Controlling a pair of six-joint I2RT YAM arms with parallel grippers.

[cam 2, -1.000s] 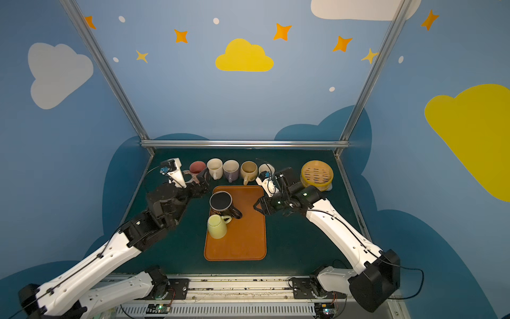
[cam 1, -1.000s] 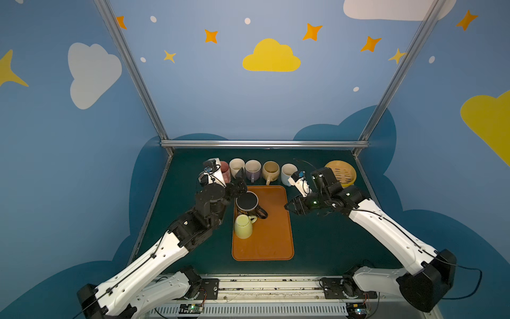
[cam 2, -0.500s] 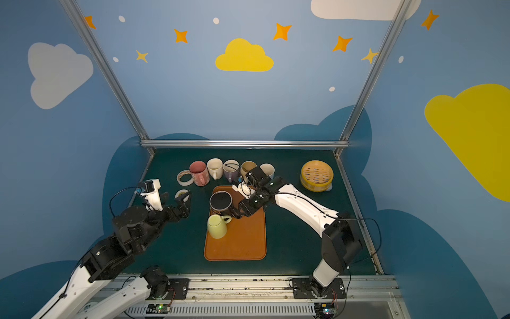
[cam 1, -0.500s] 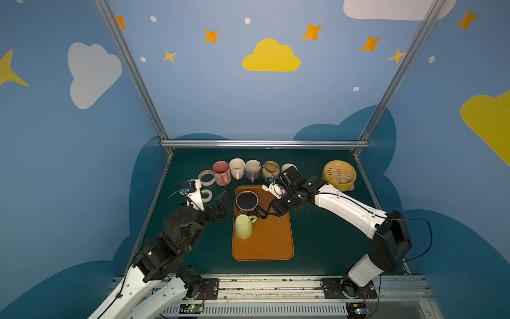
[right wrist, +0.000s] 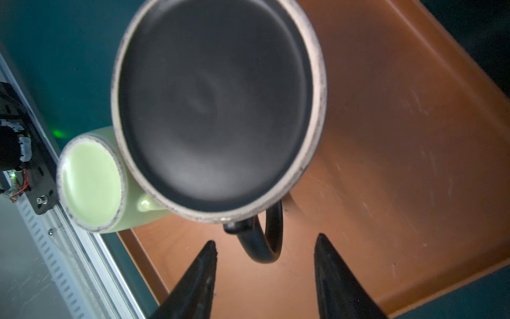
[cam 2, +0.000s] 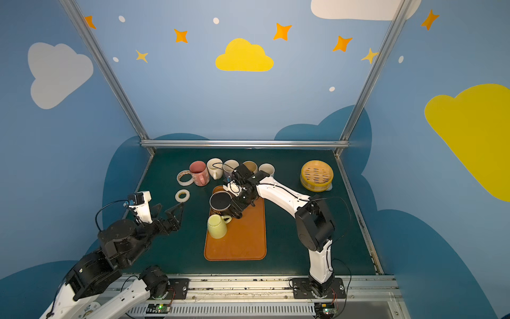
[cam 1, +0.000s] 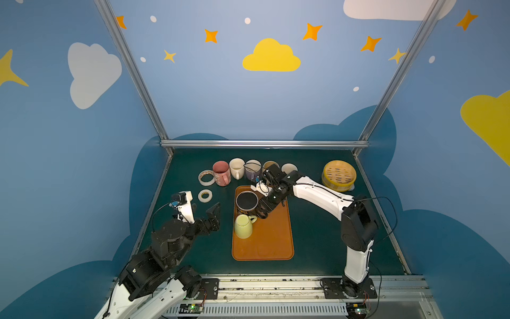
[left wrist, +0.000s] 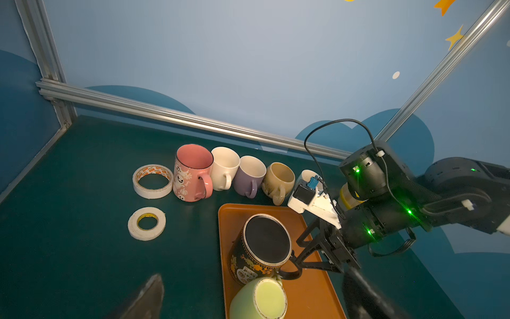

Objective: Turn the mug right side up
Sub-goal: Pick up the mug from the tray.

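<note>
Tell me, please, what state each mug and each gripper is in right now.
black mug, upside down on the tray.
green mug, upside down on the tray.
back-row mugs, upright.
left gripper, fingers open, empty.
right gripper, fingers open by the black mug's handle, not closed on it.

Blue walls (cam 1: 220, 96) carried painted yellow clouds (cam 1: 271, 56), white clouds (cam 1: 92, 73) and orange stars (cam 1: 311, 31), aluminium frame rails (cam 1: 263, 143) edged the dark green tabletop (cam 1: 317, 234), a slotted metal track (cam 1: 276, 309) ran along its front edge.
</note>
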